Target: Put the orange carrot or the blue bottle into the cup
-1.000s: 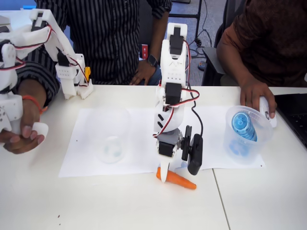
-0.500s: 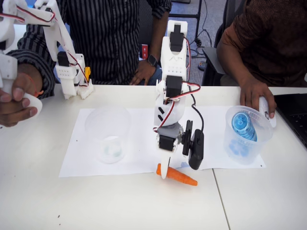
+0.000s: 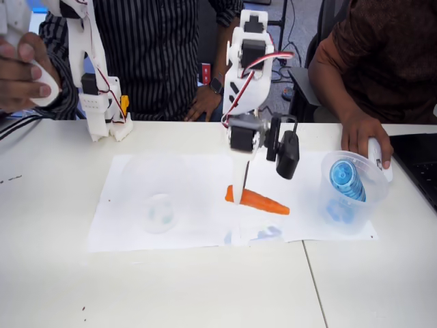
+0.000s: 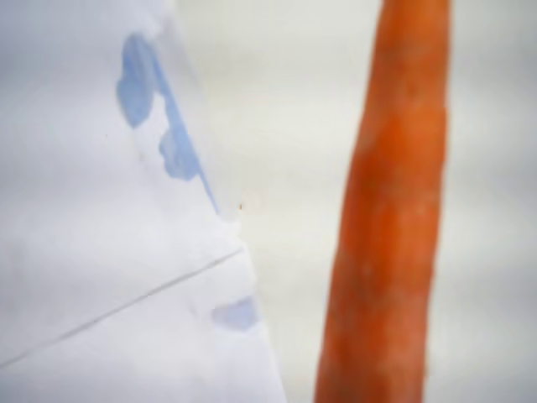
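The orange carrot [image 3: 265, 202] hangs roughly level above the white paper, and my gripper [image 3: 235, 197] is shut on its thick left end. In the wrist view the carrot [image 4: 390, 218] runs upright down the right side, with paper and table far below. The cup [image 3: 154, 193], clear and colourless, stands upright on the paper to the left of the gripper, apart from it. The blue bottle [image 3: 344, 179] sits inside a blue-tinted cup [image 3: 355, 205] at the right.
White paper sheets [image 3: 123, 225] cover the middle of the table; blue marks [image 4: 147, 101] show on them. A person's hand [image 3: 365, 133] rests on a white object just behind the blue-tinted cup. Two people sit behind the table.
The gripper has risen from the table near the paper's front edge, taking the carrot up with it. The arm has folded back and upward.
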Motion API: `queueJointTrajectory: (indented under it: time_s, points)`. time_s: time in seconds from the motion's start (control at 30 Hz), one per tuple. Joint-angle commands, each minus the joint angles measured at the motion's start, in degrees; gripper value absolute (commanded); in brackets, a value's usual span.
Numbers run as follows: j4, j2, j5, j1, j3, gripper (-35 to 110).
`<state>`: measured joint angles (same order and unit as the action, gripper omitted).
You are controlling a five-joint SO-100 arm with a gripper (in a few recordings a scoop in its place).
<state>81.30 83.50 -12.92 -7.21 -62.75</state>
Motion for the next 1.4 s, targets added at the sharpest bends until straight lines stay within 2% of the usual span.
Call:
queueJointTrajectory:
  time_s: [0.0, 0.6, 1.1, 1.37]
  points:
    - [2.5, 17.7, -1.5, -1.5, 6.1, 7]
    - [4.8, 22.3, -0.8, -28.1, 5.1, 7]
    - [4.0, 9.0, -0.7, -38.6, 5.3, 7]
    - [3.9, 2.8, 2.9, -40.4, 6.1, 7]
